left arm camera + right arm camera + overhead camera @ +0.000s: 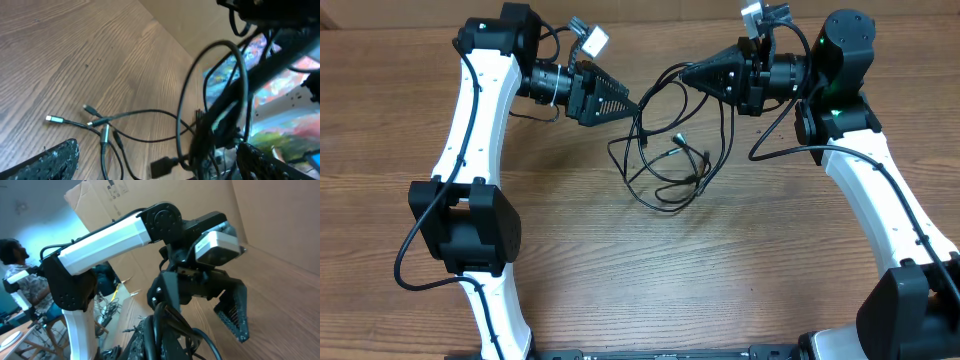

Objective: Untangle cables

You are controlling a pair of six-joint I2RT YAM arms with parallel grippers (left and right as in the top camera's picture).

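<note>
The cables [665, 160] hang in loose loops above the middle of the wooden table [620, 270], between the two grippers. They are thin and black. Several loops cross over each other, and a few small plug ends [678, 148] are in the middle of the bundle. Several strands hang down from the tip of the right gripper [685, 72].

The right gripper has its jaws pressed together on these strands, so it holds the cables above the table. In the right wrist view, the black cords [165, 325] are bunched just in front of its own fingers, but the exact point of the grip is too dark to see.

The left gripper [632, 103] is just to the left of the bundle, and its jaws are spread wide with hanging cables between them. In the left wrist view, its two dark fingers [55, 160] are at the bottom corners. The cables [140, 117] hang in the air in front of and between them, and one silver plug [50, 119] points to the left. The two gripper tips face each other and are near but not touching.
</note>
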